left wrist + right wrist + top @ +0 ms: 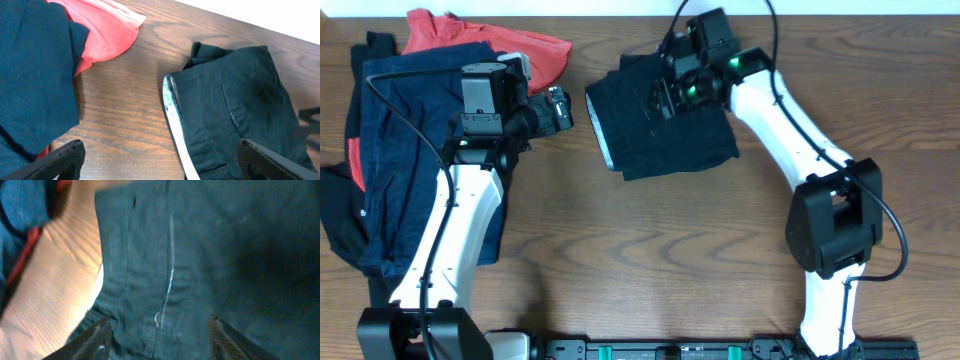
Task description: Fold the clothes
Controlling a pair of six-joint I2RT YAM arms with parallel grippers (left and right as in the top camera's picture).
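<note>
A plain black garment lies folded in the middle of the table, with a pale grey-white lining edge along its left side. It also shows in the left wrist view and fills the right wrist view. My right gripper is open, its fingers spread just over the garment's top part. My left gripper is open and empty, just left of the garment, over bare wood. A pile of navy, coral-red and black clothes lies at the left.
The wooden table runs to a white wall at the back. The clothes pile lies under the left arm. The arm bases stand at the table's front edge.
</note>
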